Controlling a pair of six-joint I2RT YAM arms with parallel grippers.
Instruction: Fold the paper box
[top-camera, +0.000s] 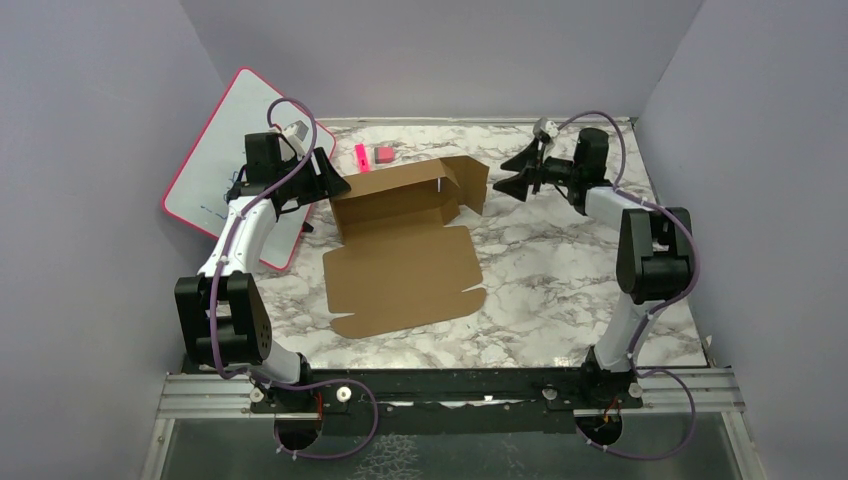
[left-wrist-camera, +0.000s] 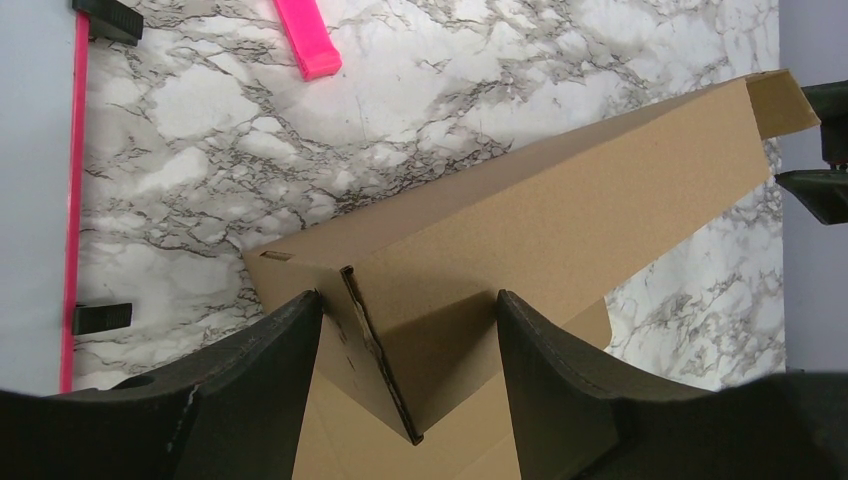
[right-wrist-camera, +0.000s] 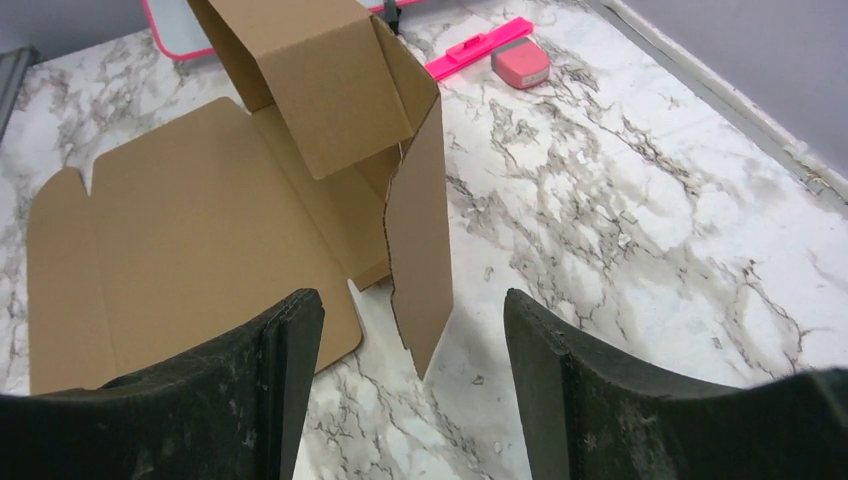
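Brown cardboard fills the middle of the overhead view. The paper box (top-camera: 400, 265) lies half-formed on the marble tabletop (top-camera: 560, 270), its large flat panel spreading toward the bottom of the frame and its rear wall standing along the far edge.

At far left, a pink-framed whiteboard (top-camera: 215, 170) leans against the side wall. Just right of it, the left tool (top-camera: 335, 185) sits at the left end of the standing cardboard wall. Its wrist view shows the jaws closed on the left end of the box, holding it between them.

The standing wall's long axis runs left to right across the frame, from one tool toward the other. At its right end a side flap stands up and angles forward. Right of that flap, near but apart, the right tool (top-camera: 503, 176) hangs with jaws wide and nothing in them, pointing left at the flap.

Judged from this, the left tool is the nearer, gripping the cardboard. The right tool would need to travel left to meet its flap.
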